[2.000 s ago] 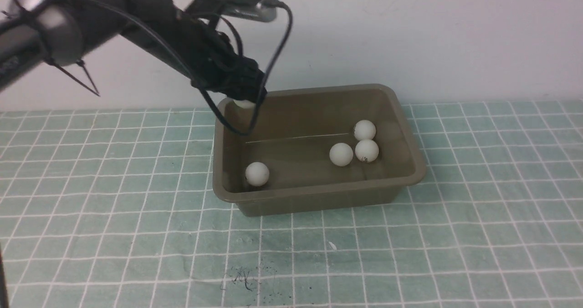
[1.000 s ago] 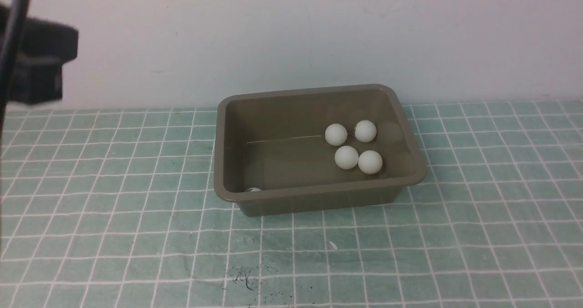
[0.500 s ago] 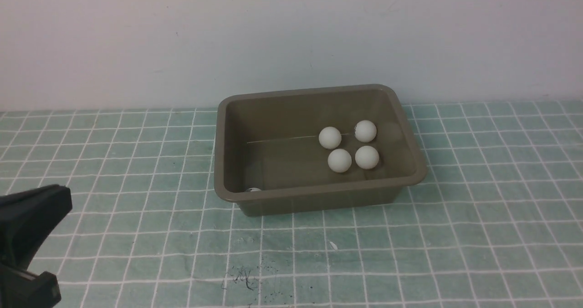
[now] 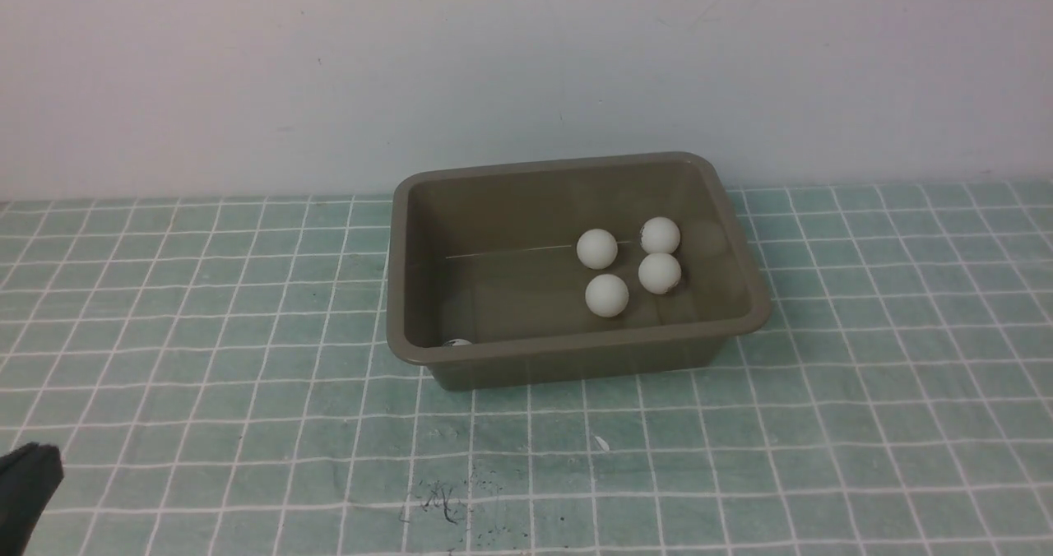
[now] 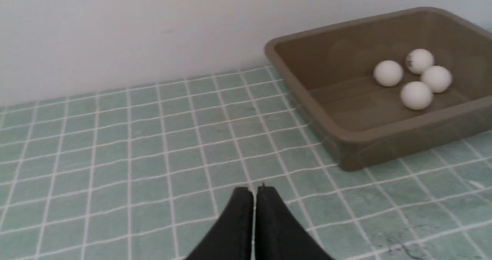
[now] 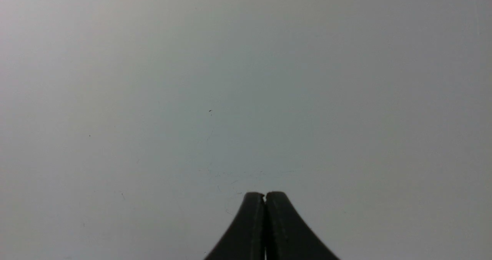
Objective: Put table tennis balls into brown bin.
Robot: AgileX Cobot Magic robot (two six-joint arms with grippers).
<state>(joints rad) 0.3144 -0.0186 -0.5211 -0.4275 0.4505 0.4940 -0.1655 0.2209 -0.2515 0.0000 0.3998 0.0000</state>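
The brown bin [image 4: 411, 210] stands on the green grid mat near the back wall. Several white table tennis balls lie on its floor toward the right end, among them one [image 4: 596, 248], one [image 4: 660, 235] and one [image 4: 607, 295]. The bin [image 5: 307, 94] and its balls [image 5: 388, 73] also show in the left wrist view. My left gripper [image 5: 254, 191] is shut with nothing in it, high over the mat well to the left of the bin; only a dark corner [image 4: 25, 482] of it shows in the front view. My right gripper [image 6: 265, 194] is shut, facing a blank grey wall.
A small white fleck [image 4: 601, 444] and dark scribble marks [image 4: 444, 502] lie on the mat in front of the bin. A pale wall runs close behind the bin.
The left arm has pulled back from above the bin and moved out at the lower left. The released ball rolled across to join the others, which shifted slightly.
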